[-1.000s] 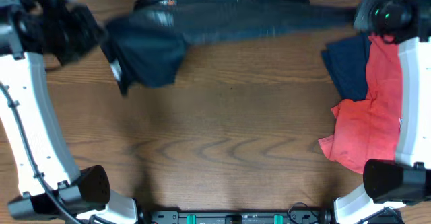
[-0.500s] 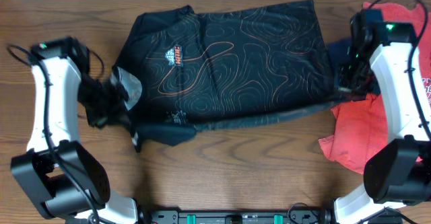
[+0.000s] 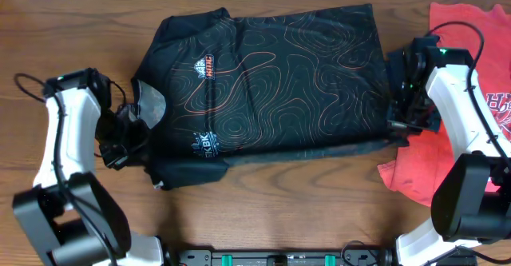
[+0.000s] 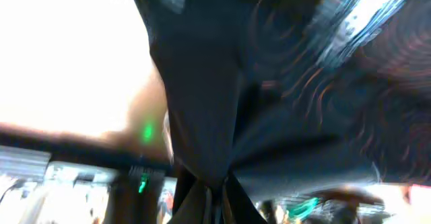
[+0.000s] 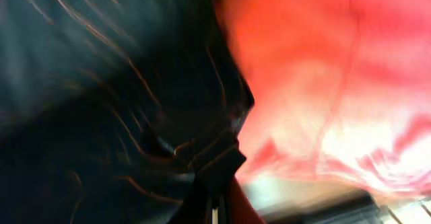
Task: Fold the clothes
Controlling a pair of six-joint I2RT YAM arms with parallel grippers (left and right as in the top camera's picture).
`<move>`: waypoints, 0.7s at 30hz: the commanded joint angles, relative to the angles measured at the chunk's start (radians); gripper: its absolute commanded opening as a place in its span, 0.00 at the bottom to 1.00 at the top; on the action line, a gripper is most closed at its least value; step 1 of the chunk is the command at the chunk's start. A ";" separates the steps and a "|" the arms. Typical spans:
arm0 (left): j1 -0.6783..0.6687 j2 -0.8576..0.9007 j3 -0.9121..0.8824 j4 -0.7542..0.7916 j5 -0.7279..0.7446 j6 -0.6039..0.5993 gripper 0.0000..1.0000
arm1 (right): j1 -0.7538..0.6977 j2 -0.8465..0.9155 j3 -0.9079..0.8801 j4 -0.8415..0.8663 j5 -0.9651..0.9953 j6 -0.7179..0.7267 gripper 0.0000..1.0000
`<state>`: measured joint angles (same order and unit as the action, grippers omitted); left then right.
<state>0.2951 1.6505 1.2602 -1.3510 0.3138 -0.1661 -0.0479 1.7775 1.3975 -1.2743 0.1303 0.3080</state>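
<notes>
Overhead: black jersey [image 3: 271, 82] spread on table [image 3: 271, 218], upper-centre, logos up, collar to the left, hem to the right; L gripper [image 3: 118, 138] clamped shut on bunched fabric at the jersey's left end by the collar; R gripper [image 3: 399, 116] clamped shut on the jersey's right edge near the hem corner; both wrist views blurred (heavy smear) but show dark patterned cloth pinched between the fingers; lower-left part rumpled, darker layer showing along the near edge; red T-shirt [image 3: 419, 166] just beside R gripper, far right; touching the jersey or not, can't tell.
</notes>
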 commanded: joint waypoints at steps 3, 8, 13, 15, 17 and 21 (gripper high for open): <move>0.005 -0.030 0.002 0.177 0.201 -0.034 0.06 | -0.012 -0.007 0.002 0.226 -0.034 0.020 0.01; 0.006 -0.029 0.002 0.396 0.207 -0.069 0.06 | -0.011 -0.006 0.002 0.440 -0.034 0.019 0.01; -0.006 -0.023 0.002 0.572 0.206 -0.154 0.06 | -0.011 0.000 0.002 0.556 -0.034 0.020 0.01; -0.023 -0.010 0.002 0.630 0.206 -0.162 0.06 | -0.011 0.009 0.002 0.587 -0.034 0.020 0.01; -0.041 0.001 0.002 0.671 0.205 -0.168 0.06 | -0.011 0.022 0.002 0.613 -0.034 0.020 0.01; -0.075 0.022 0.002 0.740 0.139 -0.177 0.06 | -0.010 0.061 0.002 0.656 -0.034 0.012 0.01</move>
<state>0.2382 1.6463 1.2575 -0.6308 0.5114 -0.3199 -0.0475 1.7927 1.3975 -0.6331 0.0788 0.3107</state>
